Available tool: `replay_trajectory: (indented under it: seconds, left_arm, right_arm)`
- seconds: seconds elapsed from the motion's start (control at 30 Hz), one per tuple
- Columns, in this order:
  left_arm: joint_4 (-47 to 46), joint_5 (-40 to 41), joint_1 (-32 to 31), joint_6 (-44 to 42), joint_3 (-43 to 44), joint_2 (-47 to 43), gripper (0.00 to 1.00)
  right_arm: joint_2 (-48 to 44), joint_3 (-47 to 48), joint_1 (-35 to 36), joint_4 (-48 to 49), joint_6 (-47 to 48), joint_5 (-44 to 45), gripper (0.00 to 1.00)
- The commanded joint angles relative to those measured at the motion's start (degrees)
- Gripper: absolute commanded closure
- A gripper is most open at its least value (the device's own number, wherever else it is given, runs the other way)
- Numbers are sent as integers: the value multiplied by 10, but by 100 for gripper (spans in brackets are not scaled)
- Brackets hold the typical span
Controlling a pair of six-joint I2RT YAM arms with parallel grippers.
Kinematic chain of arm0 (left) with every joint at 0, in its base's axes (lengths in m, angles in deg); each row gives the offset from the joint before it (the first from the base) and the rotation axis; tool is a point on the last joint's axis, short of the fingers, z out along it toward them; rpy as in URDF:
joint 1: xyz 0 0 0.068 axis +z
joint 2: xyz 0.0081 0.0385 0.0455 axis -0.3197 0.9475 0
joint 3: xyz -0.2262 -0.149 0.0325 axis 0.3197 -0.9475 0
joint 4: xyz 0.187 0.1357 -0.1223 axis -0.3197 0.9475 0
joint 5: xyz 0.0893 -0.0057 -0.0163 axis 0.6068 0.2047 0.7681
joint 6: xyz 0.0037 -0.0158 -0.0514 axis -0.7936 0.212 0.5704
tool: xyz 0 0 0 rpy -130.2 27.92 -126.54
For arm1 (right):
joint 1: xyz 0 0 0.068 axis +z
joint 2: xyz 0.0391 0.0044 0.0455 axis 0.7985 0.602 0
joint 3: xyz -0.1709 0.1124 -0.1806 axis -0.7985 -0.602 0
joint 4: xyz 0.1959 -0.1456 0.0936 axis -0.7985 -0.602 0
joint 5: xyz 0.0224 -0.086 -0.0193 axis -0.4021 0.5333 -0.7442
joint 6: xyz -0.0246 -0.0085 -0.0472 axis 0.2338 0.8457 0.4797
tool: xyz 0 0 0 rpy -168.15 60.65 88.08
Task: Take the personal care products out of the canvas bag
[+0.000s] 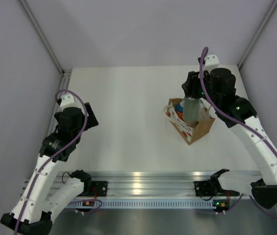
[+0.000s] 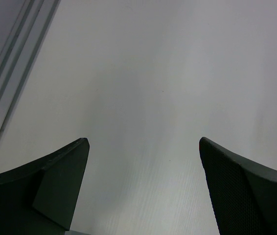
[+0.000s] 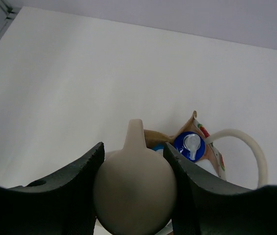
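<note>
White tabletop (image 1: 128, 127) fills a booth with pale grey walls (image 1: 143, 29), and an aluminium rail runs along the near edge.

On the right side of the table, the right gripper (image 3: 133, 147) is clamped on the cream pump head (image 3: 133, 191) of the grey-green bottle (image 1: 193, 111). Its two dark fingers (image 3: 75, 181) press against either side of the rounded top, and the spout points away from the wrist camera between them. From above, the bottle hangs straight down under the gripper, its lower end over the mouth of the canvas bag (image 1: 203, 129). Whether the base has cleared the rim cannot be told.

The bag stands upright directly below the hand, turned corner-on to the table edge. It has a tan-brown side and a white panel with red marks (image 1: 179, 126). One cream rope handle (image 3: 256, 152) loops out to the right in the wrist view. Just beside the held bottle, inside the bag, sits an orange bottle (image 1: 177, 109) with a blue cap (image 3: 189, 145).

The right arm (image 1: 256, 137) reaches forward and inward from its base, the wrist bent so the gripper points mostly forward.

Well apart on the left side, the left gripper (image 2: 143, 142) hovers over bare table with its fingers spread wide and nothing between them. The left arm (image 1: 55, 152) reaches forward from its base.
</note>
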Motion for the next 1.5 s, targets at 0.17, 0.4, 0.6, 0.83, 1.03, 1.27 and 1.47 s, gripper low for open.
replay_trajectory:
  seconds: [0.17, 0.4, 0.6, 0.83, 1.03, 1.27, 1.47]
  left_arm:
    - [-18, 11, 4, -2, 2, -11, 2]
    - [-18, 14, 5, -1, 2, -17, 2]
    - [-19, 15, 8, -1, 2, -18, 2]
    - [-18, 16, 9, 0, 2, -20, 2]
    - [-18, 19, 12, 0, 1, -25, 2]
    - [-18, 19, 14, 0, 1, -24, 2]
    - [-19, 20, 14, 0, 1, -24, 2]
  right_arm:
    - [18, 80, 57, 129, -13, -16, 100]
    - [64, 107, 100, 182, -23, -24, 100]
    - [113, 167, 144, 201, -11, 1, 100]
    - [182, 233, 173, 207, 11, 3, 100]
    - [208, 202, 200, 266, 17, -18, 100]
    - [236, 139, 202, 354, 3, -36, 100]
    - [264, 80, 202, 423, -19, -82, 100]
